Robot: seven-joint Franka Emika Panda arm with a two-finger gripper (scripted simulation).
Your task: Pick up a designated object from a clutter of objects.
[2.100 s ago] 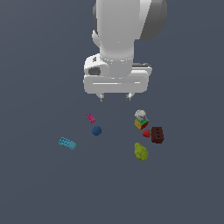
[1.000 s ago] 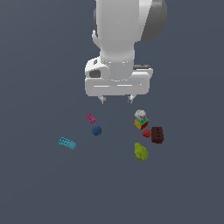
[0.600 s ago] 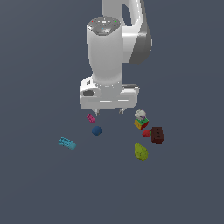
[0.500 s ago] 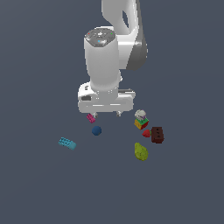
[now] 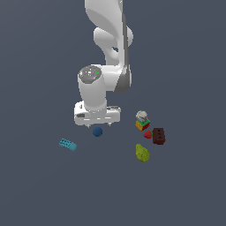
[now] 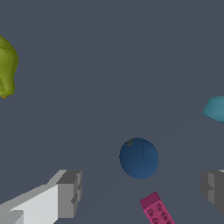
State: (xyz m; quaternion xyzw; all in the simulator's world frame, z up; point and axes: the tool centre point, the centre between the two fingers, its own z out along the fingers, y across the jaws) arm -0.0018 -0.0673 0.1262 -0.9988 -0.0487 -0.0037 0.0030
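Dark blue ball (image 6: 139,158) lies loose on the grey worktop (image 5: 39,185), directly under the tool (image 5: 97,124) — spread wide and empty, fingers (image 6: 70,193) either side, apparently lined up for a descent. Counted: one ball, one pink brick (image 6: 156,210), one cyan brick (image 5: 68,144) at 8 o'clock; the pear (image 5: 141,153), brown block (image 5: 159,136), red piece (image 5: 148,134), cube (image 5: 142,125) and white ball (image 5: 141,115) — one each — cluster toward 3 o'clock.

Arm bent low; gripper (image 5: 97,125) spread wide
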